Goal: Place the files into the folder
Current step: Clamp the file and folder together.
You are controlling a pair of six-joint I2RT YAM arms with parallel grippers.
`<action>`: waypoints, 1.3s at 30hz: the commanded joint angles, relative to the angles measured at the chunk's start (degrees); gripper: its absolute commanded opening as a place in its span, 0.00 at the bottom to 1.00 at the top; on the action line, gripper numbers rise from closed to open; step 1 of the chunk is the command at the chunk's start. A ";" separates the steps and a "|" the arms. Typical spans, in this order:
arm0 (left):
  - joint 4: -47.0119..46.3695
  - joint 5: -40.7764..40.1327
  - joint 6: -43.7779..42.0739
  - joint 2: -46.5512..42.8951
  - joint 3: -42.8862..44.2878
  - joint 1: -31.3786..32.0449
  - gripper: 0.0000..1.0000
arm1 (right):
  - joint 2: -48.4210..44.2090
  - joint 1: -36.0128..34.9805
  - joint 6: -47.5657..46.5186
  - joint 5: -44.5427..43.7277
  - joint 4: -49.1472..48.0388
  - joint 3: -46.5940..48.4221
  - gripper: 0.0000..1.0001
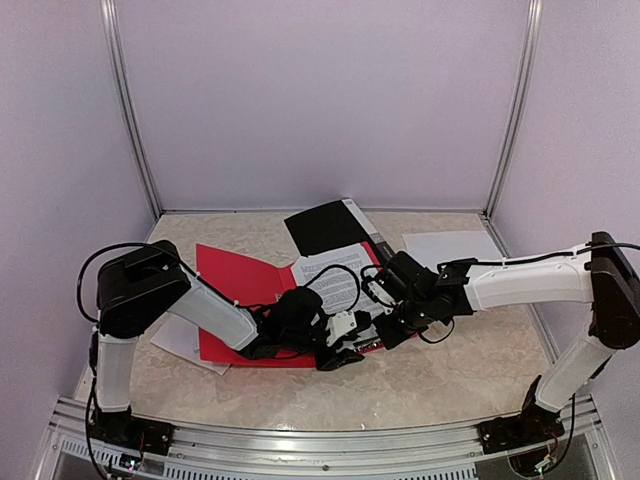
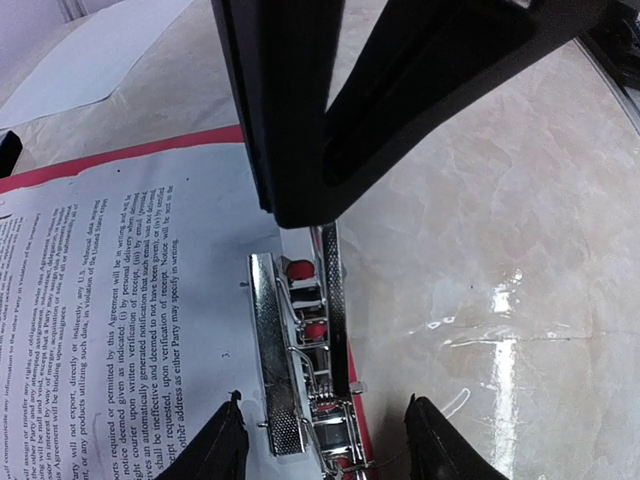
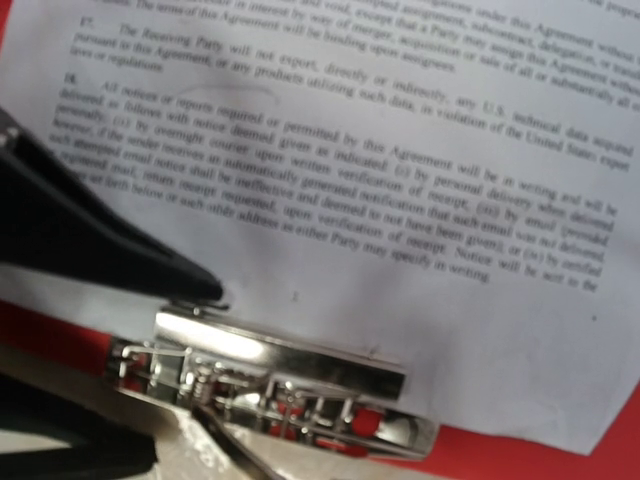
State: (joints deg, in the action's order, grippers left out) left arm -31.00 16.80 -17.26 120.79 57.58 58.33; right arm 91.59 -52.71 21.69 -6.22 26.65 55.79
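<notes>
Left pincer (image 2: pixel 325 440) first: its fingers stand apart, one on each side of the metal clamp (image 2: pixel 300 340), and neither looks to be gripping it. So you're straddling, not holding.

The clamp's long axis runs straight ahead from that pincer, right down the gap between the fingers, and that's what your next move hangs on. The printed sheet (image 2: pixel 120 300) lies just to the pincer's left in its own camera, with one edge hard up against the clamp bar. I can't tell whether that edge is under the bar or only beside it. The sheet sits on the right half of the open red folder (image 1: pixel 240 275), so it's in the right spot, just not clipped as far as I can judge.

Your right pincer (image 2: pixel 300 205) is open, fingers apart, and seems to straddle the clamp's far end, dead ahead of the left one. My guess is it's working the lever.

Both arms reach in low over the surface (image 2: pixel 500 250) and meet nose to nose, the left forearm lying across the folder. Left is nearer the clamp body.

More files are out there: a blank sheet (image 1: pixel 450 245) well beyond the right pincer, and another (image 1: pixel 180 345) poking out from under the folder, back by the left arm.
</notes>
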 commanded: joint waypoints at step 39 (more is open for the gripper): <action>4.46 1.84 3.54 3.48 0.68 -0.59 0.27 | 0.03 1.50 -1.27 1.29 0.21 -3.10 0.00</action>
State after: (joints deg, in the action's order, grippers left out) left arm -29.58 17.76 -13.08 121.80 59.83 57.78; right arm 91.26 -52.21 21.63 -5.98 25.39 54.78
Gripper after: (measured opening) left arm 0.270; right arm 0.005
